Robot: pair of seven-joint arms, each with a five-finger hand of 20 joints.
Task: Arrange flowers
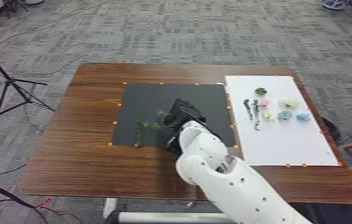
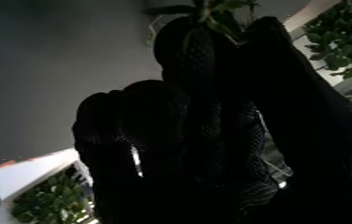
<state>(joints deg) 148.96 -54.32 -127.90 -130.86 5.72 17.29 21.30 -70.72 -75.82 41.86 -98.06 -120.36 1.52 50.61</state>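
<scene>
Right hand: hovering over the black mat [image 1: 155, 97], the hand [image 1: 181, 114] is pinching a leafy sprig between thumb and fingers.
Sprig: the leafy sprig [image 2: 215, 11] is poking out at the fingertips in the wrist view.
Stem on mat: a green stem [image 1: 138, 134] is lying left of the hand, pointing toward the table's near edge.
Greenery: thin green leaves [image 1: 152, 125] are showing between stem and hand; whether they are belonging to the held sprig, I cannot tell.
White sheet: the sheet [image 1: 288, 145] is lying right of the mat and is holding the remaining pieces.
Dark stems: these [image 1: 256, 111] are resting along its left side.
Blooms: pink [image 1: 265, 103], cream [image 1: 288, 102], pale yellow [image 1: 269, 116], teal [image 1: 285, 115] and light blue [image 1: 303, 117] are sitting grouped; a dark one [image 1: 260, 91] is lying farther off.
</scene>
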